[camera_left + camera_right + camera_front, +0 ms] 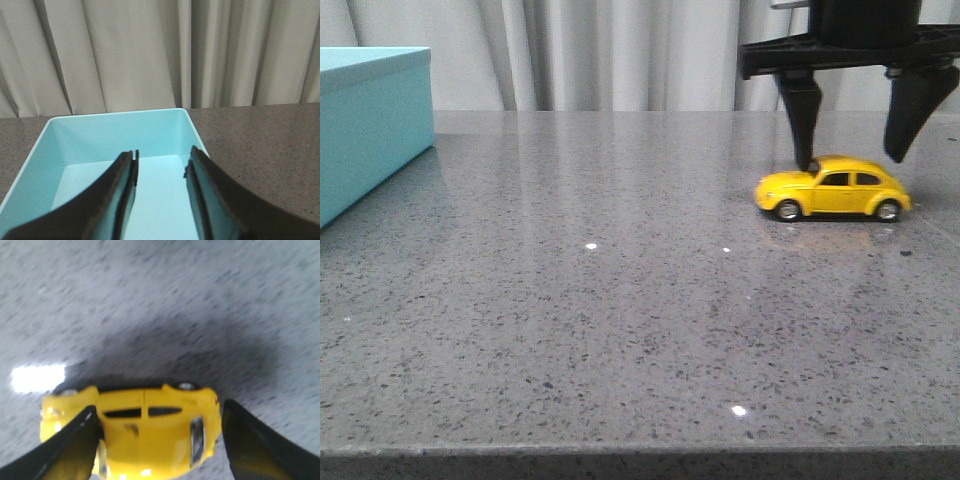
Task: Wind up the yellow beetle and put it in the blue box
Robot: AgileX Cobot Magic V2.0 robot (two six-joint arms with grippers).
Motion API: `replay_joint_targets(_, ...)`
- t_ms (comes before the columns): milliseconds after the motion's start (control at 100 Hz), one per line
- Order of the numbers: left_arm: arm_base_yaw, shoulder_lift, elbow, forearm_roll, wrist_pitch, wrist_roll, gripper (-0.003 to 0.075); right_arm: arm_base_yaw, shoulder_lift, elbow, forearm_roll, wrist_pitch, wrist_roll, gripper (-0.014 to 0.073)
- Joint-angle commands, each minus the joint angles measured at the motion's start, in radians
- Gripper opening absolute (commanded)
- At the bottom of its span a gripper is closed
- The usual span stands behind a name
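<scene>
The yellow beetle [834, 188] stands on its wheels on the grey table at the right, nose pointing left. My right gripper [856, 158] hangs just above it, open, one finger over the bonnet and the other past the rear. In the right wrist view the beetle [145, 430] lies between the two black fingers [75, 445], not squeezed. The blue box [365, 125] sits at the far left. In the left wrist view my left gripper [162, 160] is part shut and empty above the open blue box [115, 135], whose floor is bare.
A speckled grey tabletop [620, 300] stretches between box and car, its front edge near the bottom of the front view. Pale curtains [620, 50] hang behind the table.
</scene>
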Motion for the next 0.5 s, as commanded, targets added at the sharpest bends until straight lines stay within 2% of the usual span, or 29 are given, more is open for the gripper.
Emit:
replay_joint_targets(0,-0.008,0.007,-0.035,-0.008,-0.071,-0.005,0.0239,-0.030,-0.047,-0.007,-0.075,0.114,-0.002,0.0519)
replay_joint_targets(270,-0.008,0.007,-0.035,-0.008,-0.071,-0.005,0.0239,-0.088,-0.089,0.093,-0.108,0.114,-0.018,0.0519)
replay_joint_targets(490,-0.008,0.007,-0.035,-0.008,-0.073,-0.005,0.0239,-0.096,-0.177,0.091,-0.114,0.086,-0.018,0.0519)
